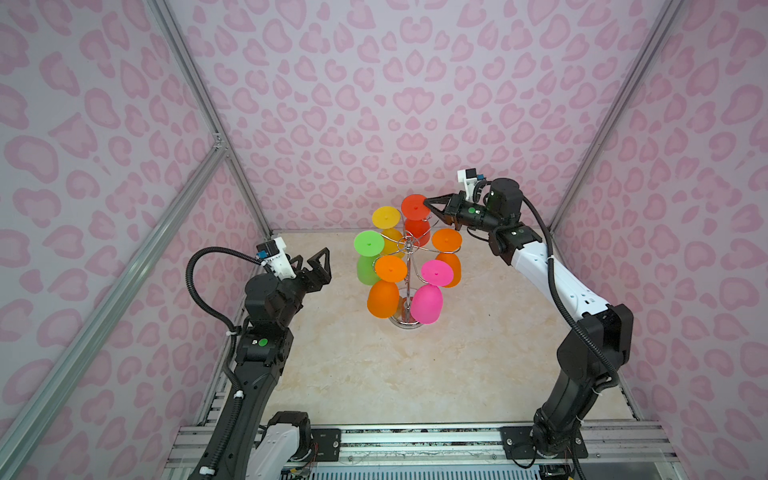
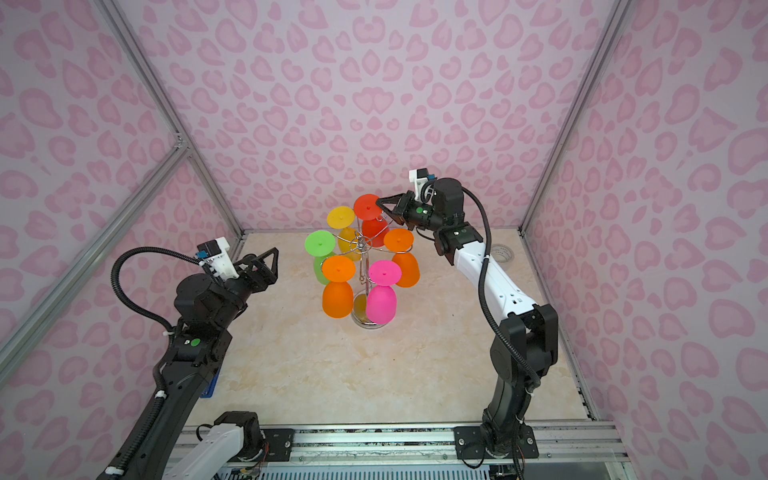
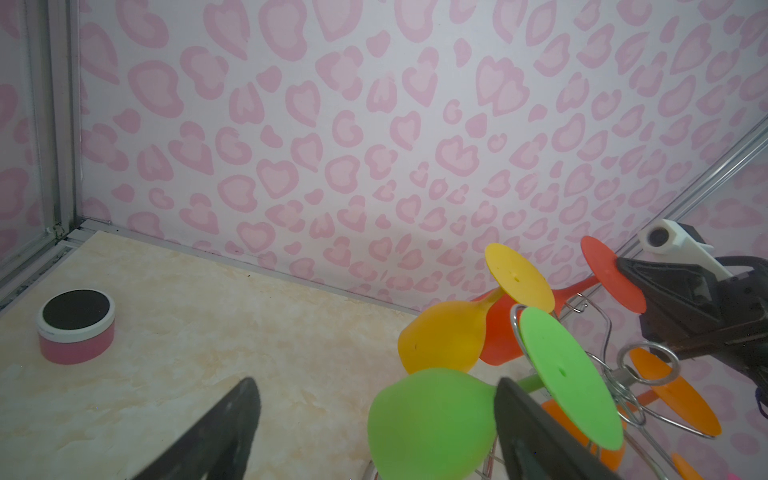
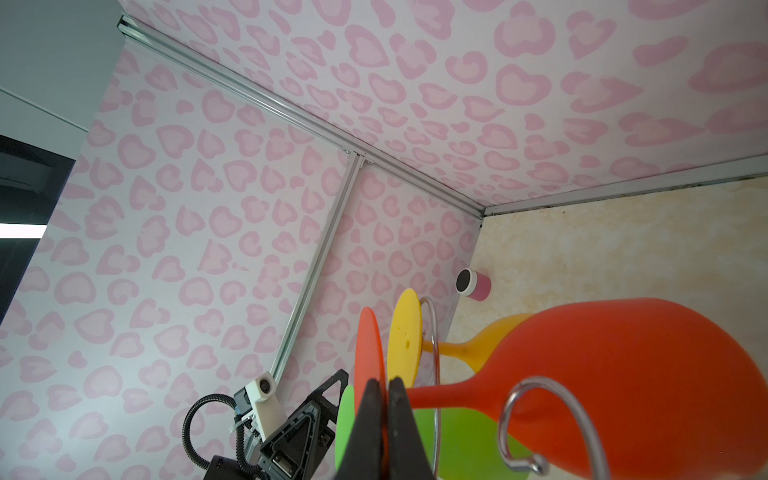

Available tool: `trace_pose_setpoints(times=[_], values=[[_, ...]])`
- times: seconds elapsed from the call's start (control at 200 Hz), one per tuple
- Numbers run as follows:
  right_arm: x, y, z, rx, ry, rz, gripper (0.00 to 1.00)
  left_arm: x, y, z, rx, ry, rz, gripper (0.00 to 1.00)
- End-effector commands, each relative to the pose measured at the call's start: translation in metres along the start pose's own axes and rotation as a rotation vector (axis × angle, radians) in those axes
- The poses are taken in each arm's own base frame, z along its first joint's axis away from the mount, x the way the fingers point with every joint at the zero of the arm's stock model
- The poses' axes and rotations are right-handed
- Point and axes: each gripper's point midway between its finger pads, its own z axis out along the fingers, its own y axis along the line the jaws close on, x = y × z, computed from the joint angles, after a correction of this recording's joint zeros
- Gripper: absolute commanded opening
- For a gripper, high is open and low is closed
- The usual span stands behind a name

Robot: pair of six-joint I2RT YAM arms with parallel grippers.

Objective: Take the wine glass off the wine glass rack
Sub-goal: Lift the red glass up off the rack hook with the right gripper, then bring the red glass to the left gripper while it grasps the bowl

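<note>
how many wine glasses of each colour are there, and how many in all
matte red wine glass: 1
matte yellow wine glass: 1
matte green wine glass: 1
matte orange wine glasses: 2
matte pink wine glass: 1
total: 6

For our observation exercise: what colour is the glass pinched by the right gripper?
Red; the wine glass shows best in the right wrist view.

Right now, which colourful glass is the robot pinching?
The red wine glass, the only one gripped: the right gripper is shut on its round foot.
</note>
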Motion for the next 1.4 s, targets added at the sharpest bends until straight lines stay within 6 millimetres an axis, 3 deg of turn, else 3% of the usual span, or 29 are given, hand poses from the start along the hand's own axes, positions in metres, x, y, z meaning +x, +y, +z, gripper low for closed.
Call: trace_pose_setpoints(times=[0.0,0.425,0.655,0.795,0.995,1.155,1.275,1.395], values=[[-0.005,0.003,0.005,-0.024,-0.002,-0.010,0.00,-0.002,0.000,-0.001,0.001,-0.010,0.011,0.90],[-0.047,0.000,-0.006,-0.015,-0.074,-0.042,0.00,-0.006,-0.003,-0.003,0.004,-0.016,0.019,0.90],[-0.081,0.023,-0.044,-0.044,-0.174,-0.098,0.00,-0.019,-0.012,-0.012,0.021,-0.050,0.033,0.90],[-0.092,0.043,-0.075,-0.091,-0.233,-0.127,0.00,-0.031,-0.024,-0.020,0.061,-0.081,0.030,0.90],[-0.087,0.086,-0.128,-0.201,-0.338,-0.166,0.00,-0.054,-0.067,-0.029,0.245,-0.093,0.005,0.90],[-0.061,0.145,-0.157,-0.308,-0.368,-0.254,0.00,-0.071,-0.117,-0.034,0.487,-0.064,-0.010,0.86],[-0.039,0.194,-0.180,-0.392,-0.384,-0.341,0.00,-0.078,-0.136,-0.034,0.567,-0.058,0.000,0.85],[-0.016,0.221,-0.182,-0.433,-0.368,-0.377,0.00,-0.079,-0.156,-0.034,0.665,-0.042,0.005,0.84]])
